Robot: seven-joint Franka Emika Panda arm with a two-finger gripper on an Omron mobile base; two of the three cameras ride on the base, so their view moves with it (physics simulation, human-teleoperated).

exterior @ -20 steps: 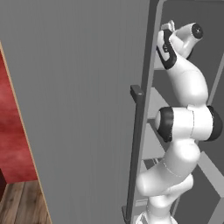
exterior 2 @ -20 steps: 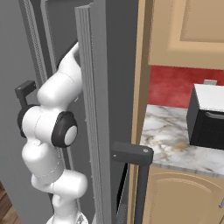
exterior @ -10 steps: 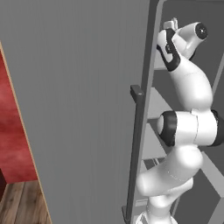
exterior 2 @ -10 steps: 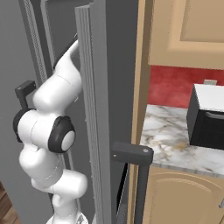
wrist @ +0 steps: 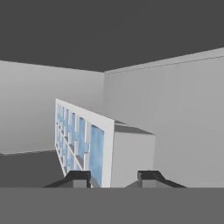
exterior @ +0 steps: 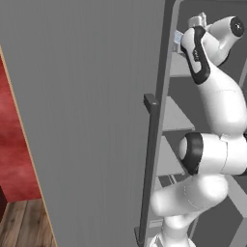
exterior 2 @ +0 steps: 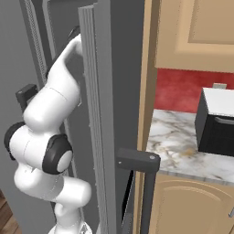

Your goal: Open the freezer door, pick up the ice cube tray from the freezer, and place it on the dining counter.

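Note:
The freezer door [exterior: 82, 120] stands swung open to the right, its dark bar handle [exterior: 150, 164] on the near edge. My arm reaches into the freezer [exterior: 176, 125] at an upper shelf. In the hand view the pale blue ice cube tray [wrist: 87, 140] sits between my fingertips [wrist: 76, 177], its grid of cells facing left; my gripper [wrist: 113, 177] is open at its near end. From the left base view, the gripper [exterior: 185, 38] is high up with a bit of pale blue tray [exterior: 177, 37] at it. The dining counter is out of view.
Light grey freezer shelves [exterior: 173, 154] lie below the hand. The freezer door's grey edge [exterior 2: 98, 114] with a dark handle [exterior 2: 146, 183] stands right of the arm. Beyond it are tan cabinets [exterior 2: 196, 32] and a marble worktop [exterior 2: 183, 141] with a black appliance [exterior 2: 217, 123].
The elbow has sunk a little and the forearm has straightened, while the hand stays near the upper shelf. The tray is not yet gripped.

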